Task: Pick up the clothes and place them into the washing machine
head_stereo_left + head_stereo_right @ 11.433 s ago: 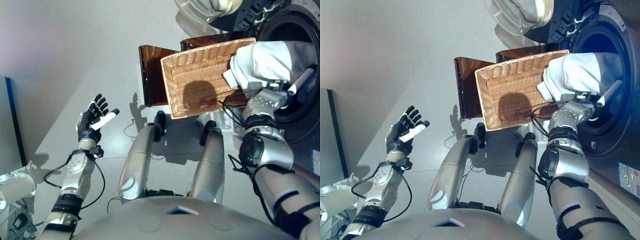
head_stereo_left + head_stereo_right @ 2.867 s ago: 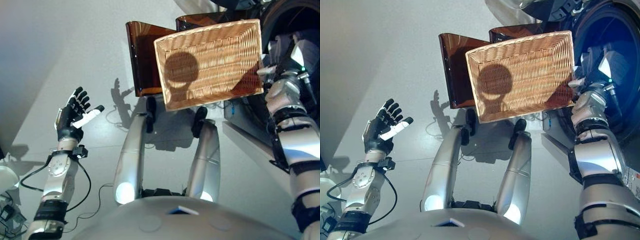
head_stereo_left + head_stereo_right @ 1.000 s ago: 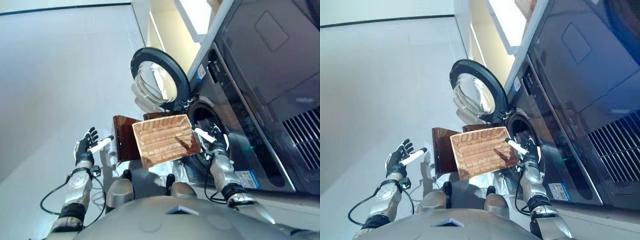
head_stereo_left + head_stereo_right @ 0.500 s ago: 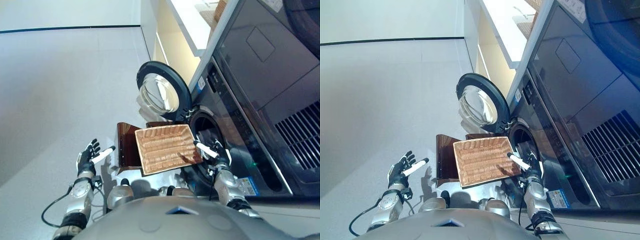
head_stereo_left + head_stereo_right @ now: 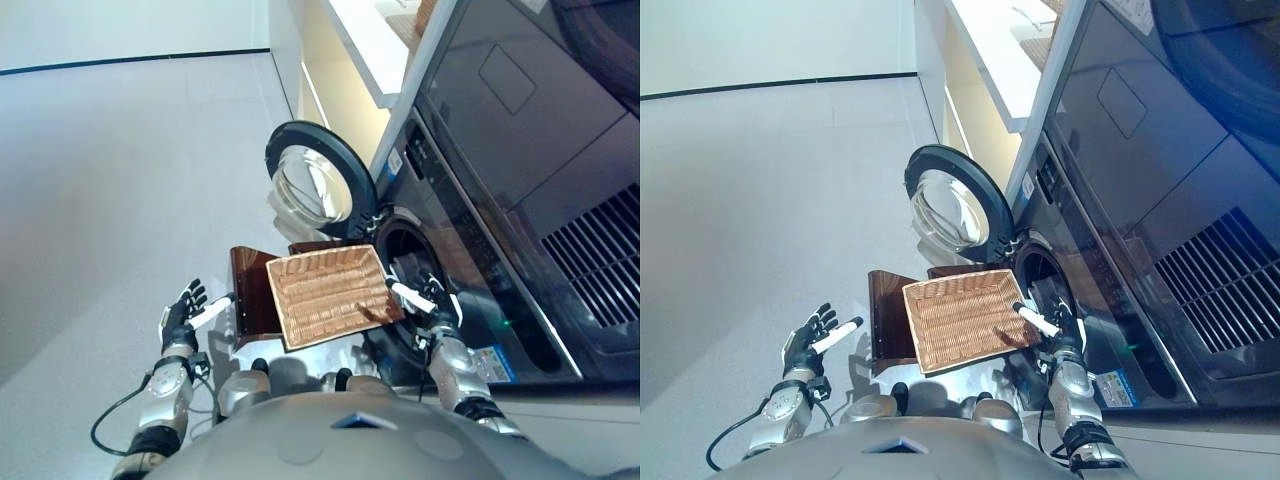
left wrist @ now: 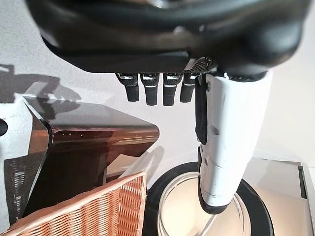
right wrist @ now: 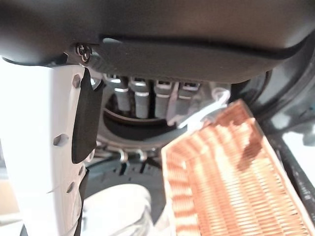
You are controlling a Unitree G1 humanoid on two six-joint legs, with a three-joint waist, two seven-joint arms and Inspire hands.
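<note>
White cloth is gone from the right hand [image 5: 432,297] versus earlier; camera has also pulled back. Both hands empty with fingers straight, left hand [image 5: 183,312] idle out wide. Wicker basket [image 5: 330,292] empty. Clothes [image 7: 118,209] lie just past the right hand, inside the washing machine [image 5: 1110,200] drum.

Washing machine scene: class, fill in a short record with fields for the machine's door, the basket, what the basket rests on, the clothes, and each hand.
door: open, swung out to the left of the drum opening
basket: wicker, nothing in it
support: brown stool under the basket
clothes: pale cloth shows in the drum; none in either hand
left hand: open, held out over the floor, holding nothing
right hand: open, before the drum opening, holding nothing
</note>
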